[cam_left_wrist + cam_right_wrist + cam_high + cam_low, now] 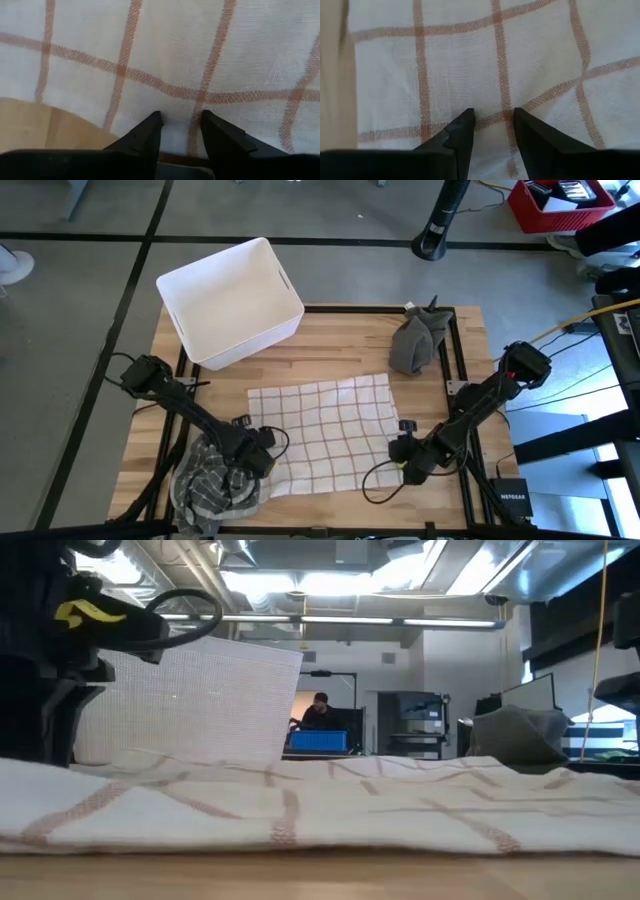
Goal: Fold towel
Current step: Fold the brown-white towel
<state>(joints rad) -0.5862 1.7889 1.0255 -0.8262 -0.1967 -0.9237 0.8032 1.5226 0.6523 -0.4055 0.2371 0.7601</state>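
Observation:
A white towel with orange checks [325,430] lies spread flat on the wooden table, and it spans the lower part of the low view [320,805]. My left gripper [262,458] stands at the towel's near-left corner. In its wrist view [181,120] the fingers point down with only a narrow gap. My right gripper [403,450] stands at the towel's right edge near the near corner, and its fingers are just as close together in its wrist view [493,117]. My left gripper comes from above, pointing down, with its fingertips [150,125] set on the towel's near-left corner area [177,107], close to the edge where bare wood shows. No cloth sits between the fingers. The towel lies flat on the table. My right gripper comes from above, pointing down, with its fingertips [465,120] on the towel just inside its right edge [492,102]. No cloth sits between the two fingers. The towel still lies flat, with no part lifted.
A white bin [230,300] stands at the table's far-left corner. A grey cloth [415,340] is heaped at the far right. A crumpled grey striped cloth [210,485] lies at the near-left corner beside my left arm. Bare wood shows between the towel and the bin.

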